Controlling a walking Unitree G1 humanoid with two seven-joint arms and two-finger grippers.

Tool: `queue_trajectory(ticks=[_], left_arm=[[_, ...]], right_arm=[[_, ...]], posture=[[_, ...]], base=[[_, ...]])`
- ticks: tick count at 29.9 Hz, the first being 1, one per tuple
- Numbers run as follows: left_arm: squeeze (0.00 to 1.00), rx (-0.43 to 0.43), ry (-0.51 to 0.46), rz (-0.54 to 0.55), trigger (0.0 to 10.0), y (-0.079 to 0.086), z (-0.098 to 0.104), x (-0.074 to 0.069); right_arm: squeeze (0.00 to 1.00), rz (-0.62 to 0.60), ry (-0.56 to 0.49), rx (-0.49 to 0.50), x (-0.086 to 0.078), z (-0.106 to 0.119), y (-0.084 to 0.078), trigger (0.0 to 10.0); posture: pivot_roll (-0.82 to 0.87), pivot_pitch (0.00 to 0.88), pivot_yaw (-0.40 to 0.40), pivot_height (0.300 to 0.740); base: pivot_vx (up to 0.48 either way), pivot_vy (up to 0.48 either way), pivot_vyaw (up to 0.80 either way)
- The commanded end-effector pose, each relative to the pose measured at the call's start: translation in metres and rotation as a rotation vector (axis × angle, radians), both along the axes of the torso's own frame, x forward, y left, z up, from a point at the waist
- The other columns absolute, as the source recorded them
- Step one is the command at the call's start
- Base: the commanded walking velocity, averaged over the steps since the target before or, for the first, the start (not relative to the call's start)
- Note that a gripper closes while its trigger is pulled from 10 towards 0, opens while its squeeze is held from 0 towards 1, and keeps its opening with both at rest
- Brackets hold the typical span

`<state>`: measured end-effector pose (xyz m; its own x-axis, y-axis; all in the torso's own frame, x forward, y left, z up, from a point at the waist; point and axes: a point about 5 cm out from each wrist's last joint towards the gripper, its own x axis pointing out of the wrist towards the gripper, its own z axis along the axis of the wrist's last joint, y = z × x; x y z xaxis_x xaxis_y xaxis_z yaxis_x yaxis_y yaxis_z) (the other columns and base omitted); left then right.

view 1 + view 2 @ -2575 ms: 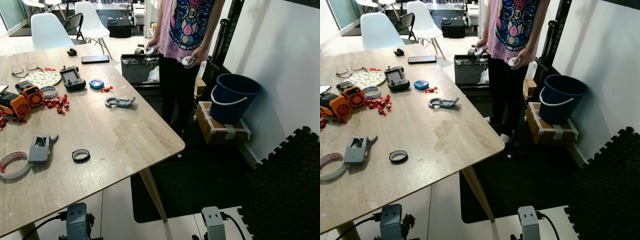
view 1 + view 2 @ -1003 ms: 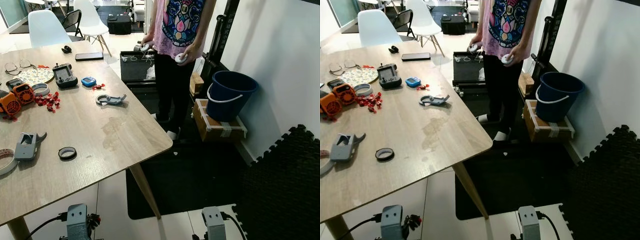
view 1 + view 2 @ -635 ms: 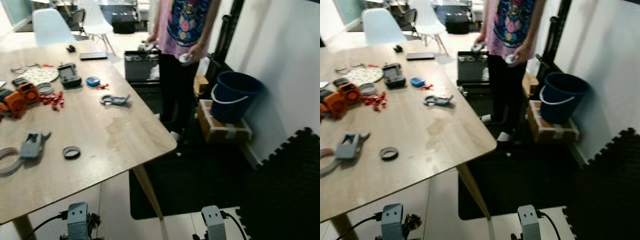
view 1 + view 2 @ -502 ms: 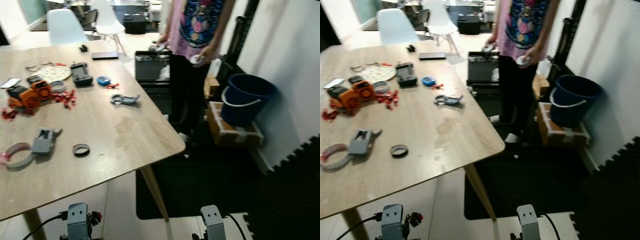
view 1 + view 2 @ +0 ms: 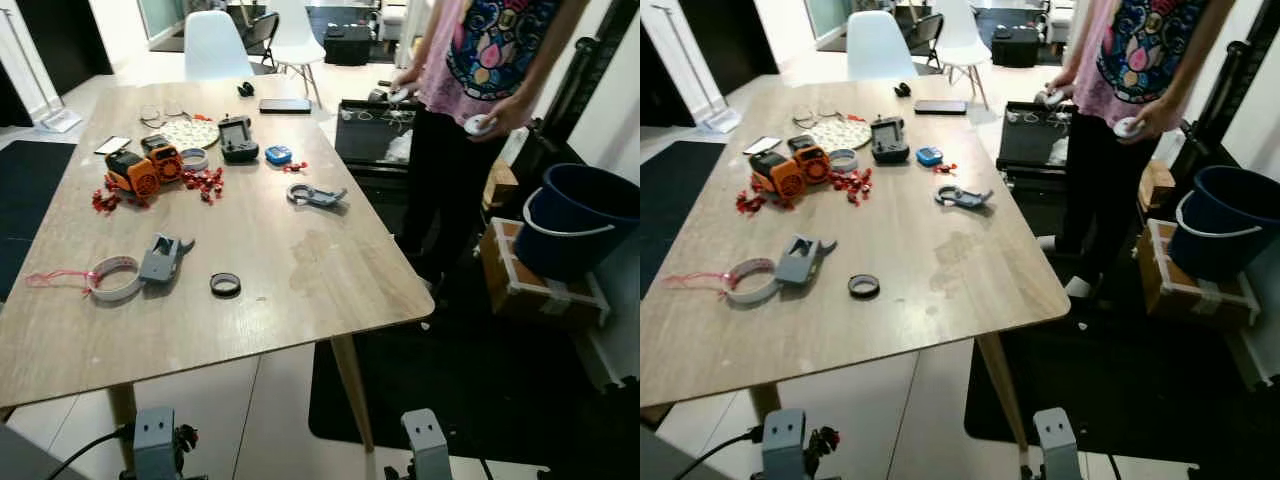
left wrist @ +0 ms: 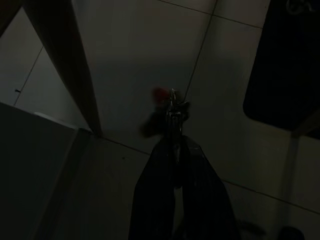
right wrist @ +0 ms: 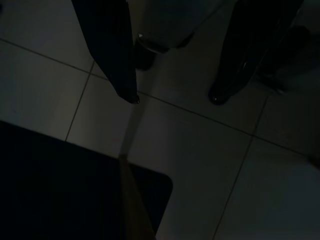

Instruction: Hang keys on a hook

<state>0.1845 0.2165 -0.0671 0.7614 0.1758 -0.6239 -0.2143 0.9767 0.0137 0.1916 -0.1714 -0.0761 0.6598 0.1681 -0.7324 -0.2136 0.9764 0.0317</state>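
Note:
In the dim left wrist view my left gripper (image 6: pixel 173 120) is shut on a small bunch of keys (image 6: pixel 170 100) with a red tag, hanging over the tiled floor beside a table leg. A red bit of the keys (image 5: pixel 186 436) shows by my left wrist at the bottom of the left eye view. My right gripper (image 7: pixel 175 97) hangs low over the tiles, open, with nothing between its fingers.
A wooden table (image 5: pixel 300 290) holds tape rolls, orange tools, a remote and a grey clip (image 5: pixel 316 194). A person (image 5: pixel 470 110) stands at its far right holding controllers. A blue bucket (image 5: pixel 575 220) sits on a box. Dark mats (image 5: pixel 470 380) cover the floor to the right.
The whole view has swung so the table now sits more in the centre and less of the wall shows at the right. Both arms hang as before.

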Motion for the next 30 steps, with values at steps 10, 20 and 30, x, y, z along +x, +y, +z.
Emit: queue_trajectory(ticks=[10, 20, 30], left_arm=[[0.0, -0.01, 0.009, 0.014, 10.0, 0.0005, -0.0021, -0.0038], [0.0, -0.015, 0.007, 0.021, 10.0, 0.0014, -0.002, -0.0041], [0.0, -0.016, 0.004, 0.026, 10.0, 0.0017, -0.0018, -0.0041]], right_arm=[[0.0, 0.002, 0.002, 0.001, -0.0004, -0.0004, 0.0012, 10.0], [0.0, 0.004, 0.002, 0.002, -0.0003, -0.0003, 0.0015, 10.0], [0.0, 0.005, 0.001, 0.001, -0.0001, -0.0002, 0.0013, 10.0]], posture=[[0.07, 0.04, -0.019, 0.74], [0.07, 0.042, -0.02, 0.74], [0.07, 0.043, -0.022, 0.74]], base=[[0.0, 0.0, 0.8], [0.0, 0.0, 0.8], [0.0, 0.0, 0.8]])
